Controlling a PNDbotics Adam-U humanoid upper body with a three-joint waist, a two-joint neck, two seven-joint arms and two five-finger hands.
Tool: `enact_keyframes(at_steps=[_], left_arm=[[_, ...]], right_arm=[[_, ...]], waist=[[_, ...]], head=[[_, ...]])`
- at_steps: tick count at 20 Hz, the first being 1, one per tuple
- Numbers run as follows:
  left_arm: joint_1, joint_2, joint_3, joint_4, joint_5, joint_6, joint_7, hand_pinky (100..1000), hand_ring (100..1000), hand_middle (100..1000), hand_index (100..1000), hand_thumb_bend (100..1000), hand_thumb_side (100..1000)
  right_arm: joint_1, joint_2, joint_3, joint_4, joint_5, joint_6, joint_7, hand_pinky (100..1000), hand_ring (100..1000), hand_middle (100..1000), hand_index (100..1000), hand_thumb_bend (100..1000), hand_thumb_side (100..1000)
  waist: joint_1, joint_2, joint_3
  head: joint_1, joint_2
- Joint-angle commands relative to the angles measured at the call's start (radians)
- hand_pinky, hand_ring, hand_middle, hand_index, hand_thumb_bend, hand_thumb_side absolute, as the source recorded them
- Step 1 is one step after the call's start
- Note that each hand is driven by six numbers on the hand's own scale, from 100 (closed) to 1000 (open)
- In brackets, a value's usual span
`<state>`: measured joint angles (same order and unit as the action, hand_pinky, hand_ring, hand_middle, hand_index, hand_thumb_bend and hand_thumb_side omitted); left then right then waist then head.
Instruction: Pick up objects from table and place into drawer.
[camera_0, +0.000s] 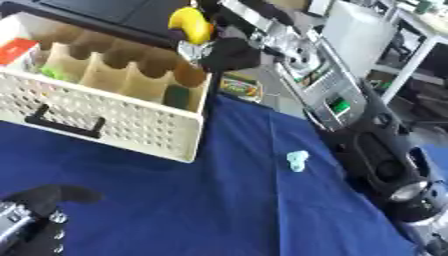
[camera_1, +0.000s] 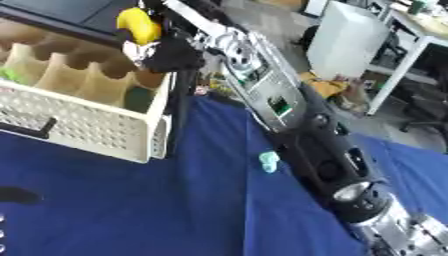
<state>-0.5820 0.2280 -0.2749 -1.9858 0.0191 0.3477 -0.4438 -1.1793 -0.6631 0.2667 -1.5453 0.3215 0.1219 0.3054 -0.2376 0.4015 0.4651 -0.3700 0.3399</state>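
- Left hand (camera_0: 39, 220): we log it idle at the lower left corner of the left eye view, above the blue worktop (camera_0: 175, 200). Its fingers look relaxed and carry nothing.
- Drawer (camera_0: 105, 112): a cream perforated bin with a black handle, standing on the worktop's far left. Cardboard dividers split it into compartments. We see a red-and-white item at its left end, something green in a left cell and a dark green thing in the cell nearest the right wall, so we judge some placing done.
- Yellow object (camera_0: 192, 24): banana-like, held above the drawer's far right corner, not yet inside.
- Right hand (camera_0: 223, 52): its fingers are closed on the yellow object; we judge lowering and letting go as the step left.
- Pale teal object (camera_0: 297, 161): small, lying alone on the worktop, well right of the drawer, not yet picked up.
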Motion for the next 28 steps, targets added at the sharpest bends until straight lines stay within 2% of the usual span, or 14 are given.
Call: enact_keyframes(at_steps=[1,3,4,5,6,7,8,12,17,28], left_arm=[[-0.012,0.000,-0.003,-0.014,-0.004,0.001,-0.007,100,100,100,765,107,1000],[-0.009,-0.002,-0.004,-0.014,-0.007,0.003,-0.010,100,100,100,765,108,1000],[-0.010,-0.004,-0.004,-0.014,-0.007,0.004,-0.011,100,100,100,765,108,1000],[-0.010,-0.005,-0.004,-0.014,-0.007,0.004,-0.011,100,100,100,765,108,1000],[-0.010,-0.006,-0.004,-0.014,-0.006,0.005,-0.012,100,100,100,765,109,1000],[-0.010,-0.008,-0.004,-0.014,-0.005,0.006,-0.013,100,100,100,765,110,1000],[-0.010,-0.010,-0.005,-0.014,-0.004,0.007,-0.014,100,100,100,765,110,1000],[-0.008,-0.011,-0.005,-0.014,-0.006,0.011,-0.016,100,100,100,764,109,1000],[-0.007,-0.008,-0.005,-0.014,-0.011,0.010,-0.016,100,100,100,763,109,1000],[-0.002,0.014,0.004,-0.014,-0.020,-0.009,0.001,100,100,100,763,101,1000]], right_arm=[[-0.025,-0.012,-0.005,-0.014,0.022,-0.007,0.013,403,578,264,593,100,390],[-0.027,-0.014,-0.001,-0.026,0.036,-0.014,0.026,432,604,318,668,126,428],[-0.026,-0.014,0.001,-0.029,0.048,-0.016,0.035,445,617,347,700,209,446],[-0.025,-0.013,0.003,-0.029,0.062,-0.019,0.043,448,621,356,708,228,449],[-0.024,-0.012,0.004,-0.026,0.078,-0.019,0.048,458,632,382,733,321,479],[-0.024,-0.011,0.004,-0.020,0.096,-0.020,0.049,463,639,394,744,369,495],[-0.023,-0.008,0.003,-0.011,0.113,-0.021,0.047,464,641,399,745,381,495],[-0.021,-0.003,-0.002,0.008,0.140,-0.030,0.033,462,638,389,729,376,497],[-0.018,-0.013,-0.027,-0.035,0.098,-0.021,-0.002,458,635,380,724,341,509],[0.076,-0.140,-0.192,-0.341,-0.228,0.091,-0.197,448,631,383,714,274,541]], waist=[[0.012,-0.019,-0.003],[0.012,-0.020,-0.004],[0.012,-0.020,-0.004],[0.012,-0.021,-0.002],[0.012,-0.021,0.001],[0.012,-0.022,0.003],[0.012,-0.023,0.006],[0.012,-0.021,0.002],[0.012,-0.019,-0.009],[0.012,-0.017,-0.033]], head=[[-0.001,-0.015],[0.000,-0.013],[0.000,-0.012],[-0.001,-0.012],[-0.002,-0.012],[-0.004,-0.012],[-0.006,-0.012],[-0.004,-0.013],[0.005,-0.012],[0.040,0.002]])
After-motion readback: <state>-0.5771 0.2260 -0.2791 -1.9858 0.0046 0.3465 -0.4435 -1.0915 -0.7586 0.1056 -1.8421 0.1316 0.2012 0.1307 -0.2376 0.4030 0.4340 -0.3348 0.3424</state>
